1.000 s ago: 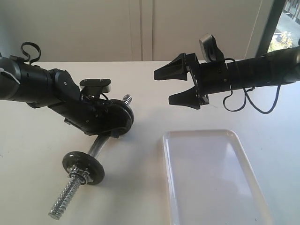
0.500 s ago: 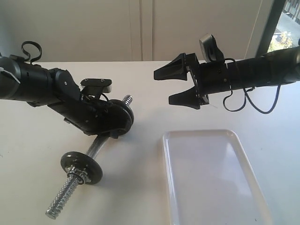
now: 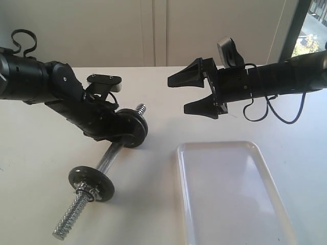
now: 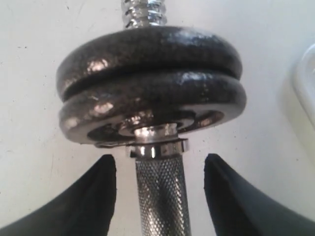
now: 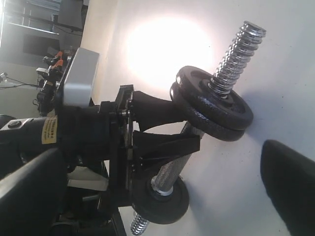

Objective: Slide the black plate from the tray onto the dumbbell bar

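Observation:
The dumbbell bar lies slantwise on the table, one black disc near its close threaded end. At the far end two black discs sit stacked; the outer one, toward the threaded tip, is the black plate. My left gripper is open, its fingers astride the knurled bar just behind the stacked discs, with gaps on both sides. The white tray holds nothing. My right gripper hangs open above the table, well apart from the bar.
The right wrist view looks along the table at the left gripper, the stacked discs and the far threaded tip. A white wall lies behind the table, a window at the far right.
The left arm has lifted and shifted toward the far side, so more of the knurled bar shows. The bar's near end swung slightly to the right. The right arm has not moved.

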Robot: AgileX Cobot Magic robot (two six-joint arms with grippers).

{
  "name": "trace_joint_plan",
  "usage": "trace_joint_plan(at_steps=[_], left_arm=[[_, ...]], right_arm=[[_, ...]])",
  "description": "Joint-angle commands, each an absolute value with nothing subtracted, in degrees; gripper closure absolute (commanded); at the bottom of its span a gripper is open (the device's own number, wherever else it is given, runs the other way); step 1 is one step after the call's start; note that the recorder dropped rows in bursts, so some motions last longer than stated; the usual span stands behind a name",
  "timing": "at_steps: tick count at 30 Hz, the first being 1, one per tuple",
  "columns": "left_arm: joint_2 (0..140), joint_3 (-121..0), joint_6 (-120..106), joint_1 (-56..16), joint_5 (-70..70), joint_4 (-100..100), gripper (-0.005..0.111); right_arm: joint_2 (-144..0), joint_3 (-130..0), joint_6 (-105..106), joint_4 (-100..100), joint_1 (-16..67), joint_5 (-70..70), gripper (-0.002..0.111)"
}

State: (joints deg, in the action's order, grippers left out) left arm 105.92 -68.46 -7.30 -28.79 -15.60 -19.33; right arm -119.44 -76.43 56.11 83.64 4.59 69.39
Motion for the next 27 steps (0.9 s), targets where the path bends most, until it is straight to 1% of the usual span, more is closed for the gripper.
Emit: trace_joint_plan(at_steps=[1,4,11,13,14,16,17,21,22,23,27], left_arm=[[103.4,-68.6,-7.3,-28.6,-19.7,-17.1,0.048],[101.5,-68.6,-5.3,-28.6,-21.6,-13.8,0.048],[95.9,-68.6,6.0,-28.6,-28.9,2.1,0.048],[93.9,-68.6,10.9,-28.6,-31.9,8.1,0.051],[93.0,-68.6,13.0,-28.6,-33.5,11.2,0.054],[90.9,-68.6,17.2,-28.6,-37.6,16.8,0.065],[90.0,-68.6,19.0,-28.6,-39.4,18.7,0.070],[84.8,-68.6,23.8,-28.6,-43.6,22.6,0.094],[83.3,-68.6,23.8,-28.6,-44.3,22.6,0.100],[81.9,-68.6,23.8,-28.7,-45.2,22.5,0.107],[75.8,-66.3,23.8,-28.7,-46.0,21.7,0.107]], right_arm=[[-118.9,-76.6,56.3,84.3,4.0,70.0,0.008],[-118.9,-76.6,56.3,84.3,4.0,70.0,0.008],[-118.9,-76.6,55.2,83.3,4.0,70.0,0.008],[-118.7,-76.6,55.2,82.2,4.0,70.0,0.012],[-118.6,-76.6,55.2,81.8,4.0,70.0,0.016],[-118.0,-76.6,54.5,80.7,4.0,70.0,0.034],[-117.4,-76.6,53.7,80.0,4.0,70.0,0.047],[-113.4,-76.5,50.8,74.8,4.0,70.0,0.109],[-112.2,-76.4,50.3,73.3,4.0,70.0,0.107],[-110.3,-75.9,50.3,71.8,4.0,70.0,0.108],[-101.1,-71.8,50.7,71.6,4.0,70.0,0.108]])
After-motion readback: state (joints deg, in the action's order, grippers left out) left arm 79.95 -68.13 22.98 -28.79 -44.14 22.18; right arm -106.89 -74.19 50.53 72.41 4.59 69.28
